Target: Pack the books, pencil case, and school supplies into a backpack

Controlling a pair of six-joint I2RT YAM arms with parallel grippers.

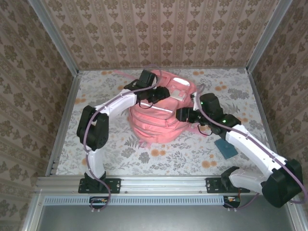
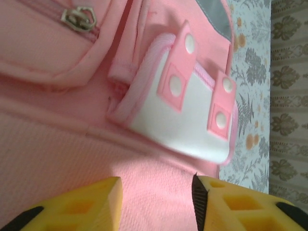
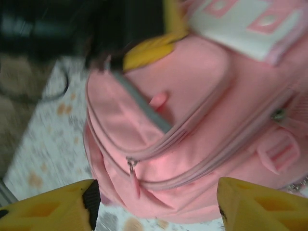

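A large pink fabric backpack (image 1: 159,118) sat slumped at the middle of the floral-patterned desk (image 1: 110,144), front pockets turned up toward the arms, a pose that seemed to leave its zips reachable from both sides. The left gripper (image 2: 156,192) hung close over the bag's upper panel, just short of a white patch pocket with pink snap tabs (image 2: 183,120). Its yellow fingers (image 2: 108,192) stood partly apart with nothing between them but the fabric beyond. A metal zip pull (image 2: 78,19) lay off to one side of it on a closed seam. The right gripper (image 3: 155,197) faced the bag's lower front from the other side, its jaws spread wide and empty. It looked lined up with a small zip pull (image 3: 131,166) on the curved front pocket, below a grey stripe (image 3: 144,106). From overhead, both arms bent inward so the backpack lay between them. A teal flat square (image 1: 225,147) rested on the desk beside the right arm, well apart from the bag, which suggested the packing was not finished.
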